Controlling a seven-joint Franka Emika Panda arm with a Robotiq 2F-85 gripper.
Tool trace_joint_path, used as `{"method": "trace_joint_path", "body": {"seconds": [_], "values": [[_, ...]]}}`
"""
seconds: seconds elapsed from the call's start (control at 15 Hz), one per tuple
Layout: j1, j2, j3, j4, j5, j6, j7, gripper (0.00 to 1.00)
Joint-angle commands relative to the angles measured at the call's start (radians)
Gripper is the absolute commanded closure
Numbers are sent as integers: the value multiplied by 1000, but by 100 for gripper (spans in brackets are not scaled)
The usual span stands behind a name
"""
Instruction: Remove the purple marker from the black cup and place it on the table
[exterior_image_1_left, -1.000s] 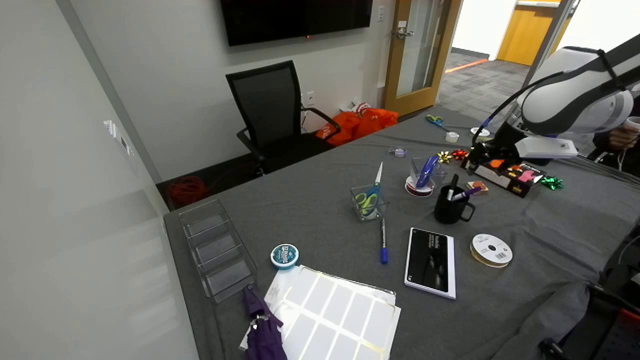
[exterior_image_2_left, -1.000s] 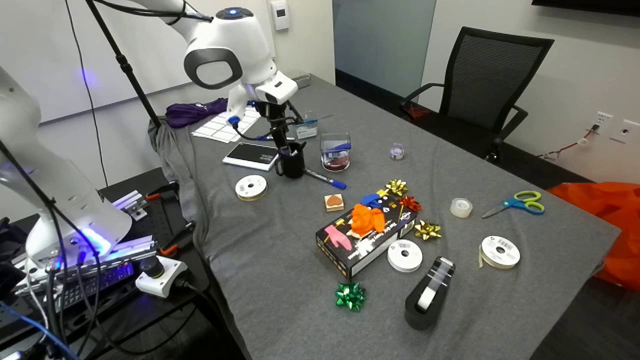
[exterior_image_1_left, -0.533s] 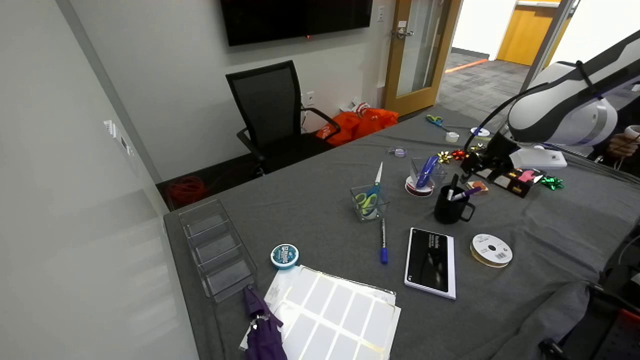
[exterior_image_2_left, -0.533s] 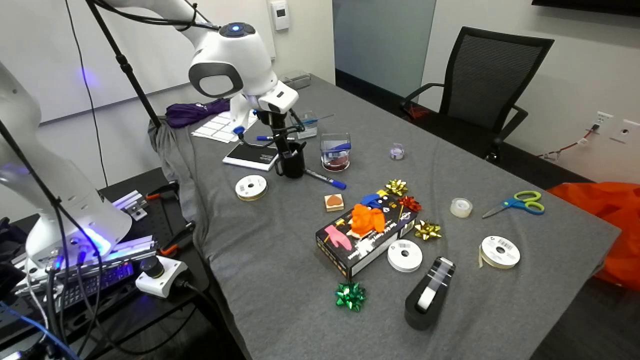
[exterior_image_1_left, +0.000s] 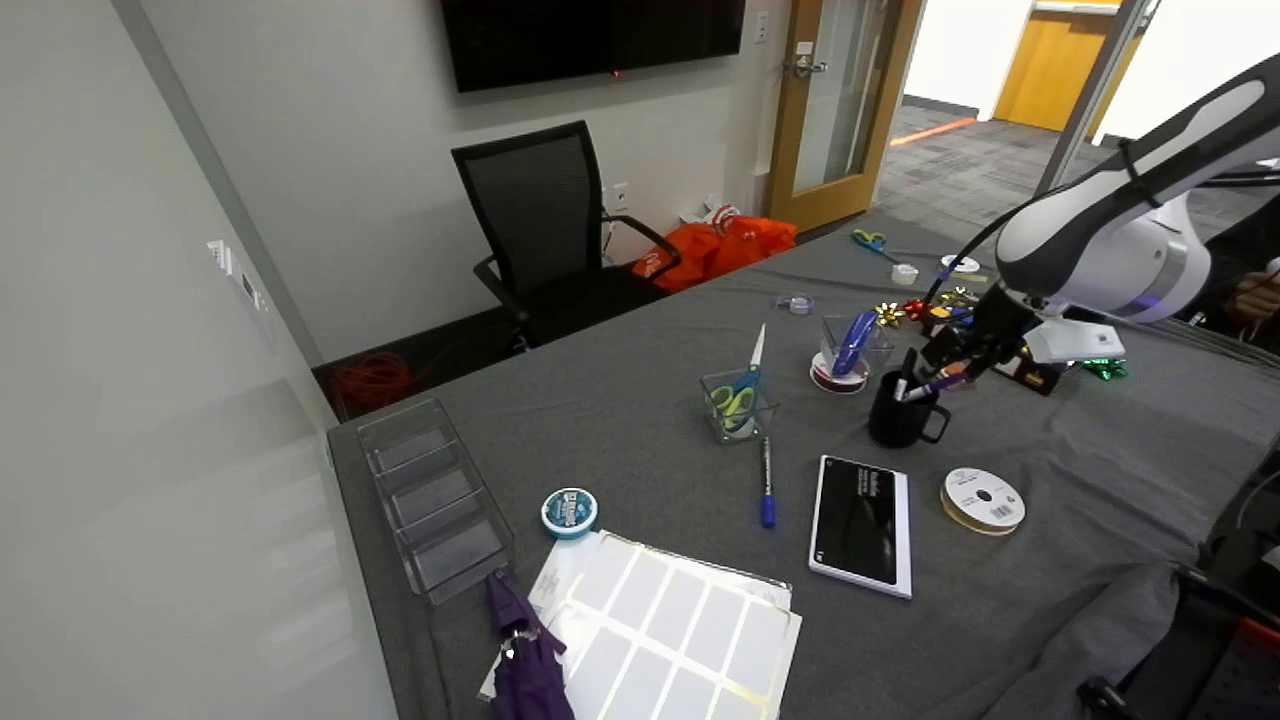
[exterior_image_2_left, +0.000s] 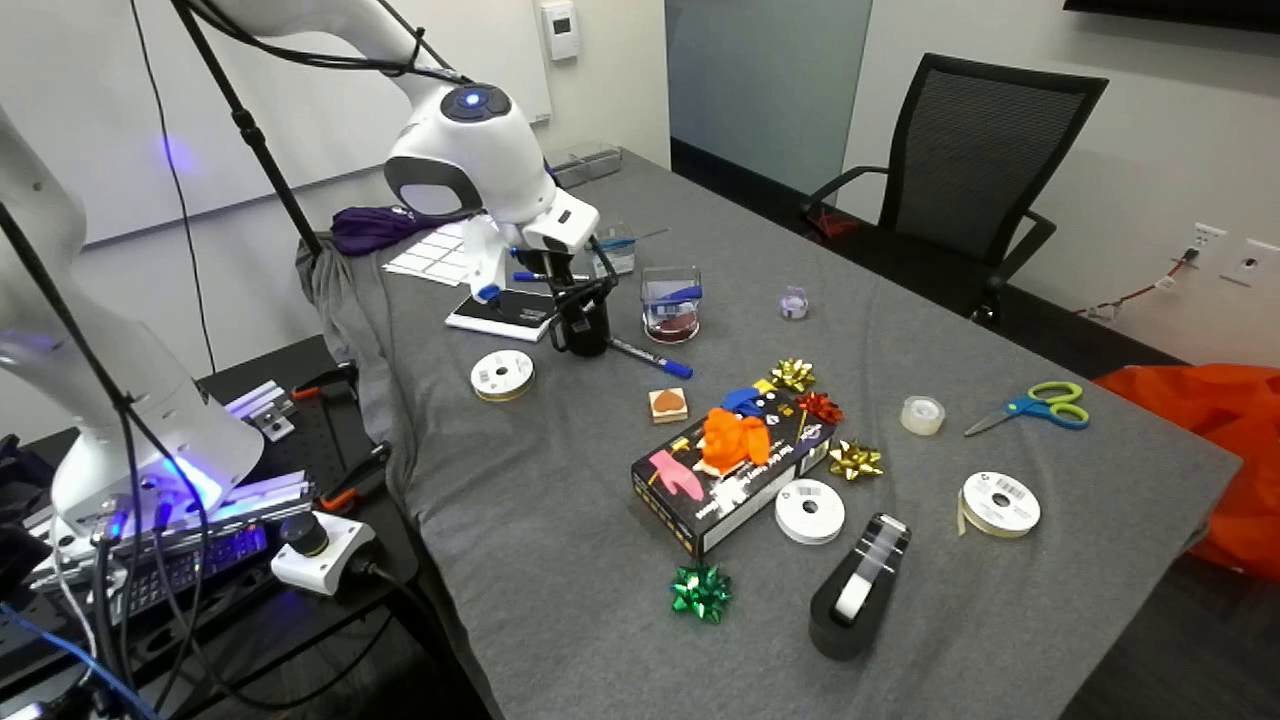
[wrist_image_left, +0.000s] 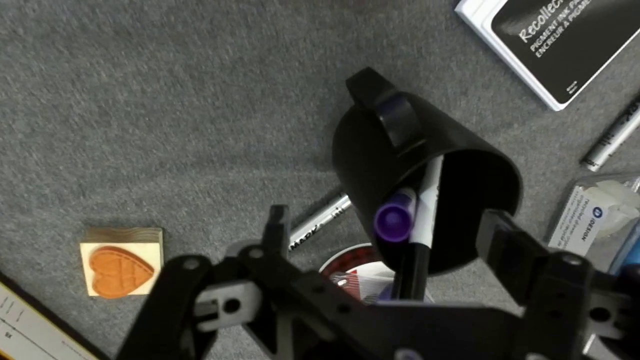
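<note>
Far left of the wrist view, at eight o'clock from the black cup (wrist_image_left: 370, 165), part of a box (wrist_image_left: 35, 327) pokes into the corner; then comes a wooden block (wrist_image_left: 120, 272) with an orange heart, between eight and nine, lying flat on the grey desk (wrist_image_left: 200, 125). On to the tool (wrist_image_left: 386, 225), and it's spread wide: one finger (wrist_image_left: 276, 227) at nine o'clock from the cup's mouth, its partner over at three, plenty of daylight between them, and nothing in their hold. A silver marker (wrist_image_left: 320, 222) lettered MARK lies at eight, running in behind the cup, with a red plaid roll (wrist_image_left: 348, 257) at seven, partly hidden. Now the one that counts: the purple marker (wrist_image_left: 395, 220) sits inside the cup, tilted out over the nine o'clock side of the mouth, purple end up, with both fingers clear of it! A black-and-white marker (wrist_image_left: 426, 215) shares the cup, just beside it, black end toward six o'clock. The cup itself stands upright in both exterior views; in the wrist view its handle points to eleven. Further right, a black ink pad (wrist_image_left: 560, 50) with a white edge, lettered PIGMENT INK, holds half past one, a clear container (wrist_image_left: 575, 220) sits just past three, and at half past two a second silver marker (wrist_image_left: 614, 135) runs off the edge of the view.
</note>
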Motion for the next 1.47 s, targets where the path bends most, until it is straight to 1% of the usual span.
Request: {"method": "trace_joint_path", "body": {"seconds": [0.0, 0.4, 0.6, 0.73, 0.8, 1.0, 1.2, 1.4], "values": [[-57, 15, 52, 1, 110, 17, -151, 34], [-85, 16, 74, 0, 252, 12, -317, 77], [-94, 11, 83, -1, 325, 2, -393, 97], [-94, 8, 84, -2, 368, -4, -433, 99], [-94, 6, 82, -3, 384, -9, -449, 96], [-91, -1, 77, -8, 421, -14, -484, 96], [-81, -15, 70, -21, 425, -6, -471, 96], [-71, -55, 70, -49, 418, -7, -449, 96]]}}
